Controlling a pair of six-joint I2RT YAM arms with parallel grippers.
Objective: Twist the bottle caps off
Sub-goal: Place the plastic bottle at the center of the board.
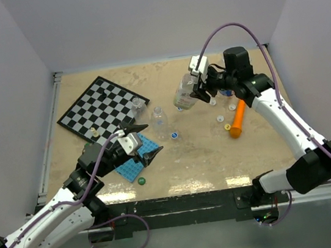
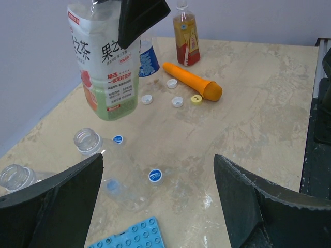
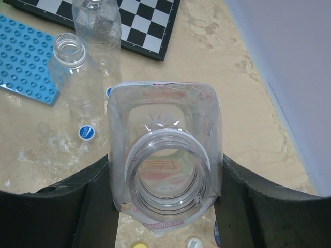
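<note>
Bottle (image 3: pixel 165 103) hangs clamped in your right gripper (image 1: pixel 201 91), lifted above the table (image 1: pixel 190 170), its neck already bare. Loose caps (image 2: pixel 177 102) lie mid-table beside the carrot (image 2: pixel 191 81). Left gripper (image 1: pixel 144 142) gapes wide, empty. Next, I judge, you set it down and seek a capped bottle.

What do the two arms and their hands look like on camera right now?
Both the left arm and right arm have white shells and black joints. A purple cable loops along each. The left hand and right hand each carry two black wedge-shaped fingers and a pale wrist block.
</note>
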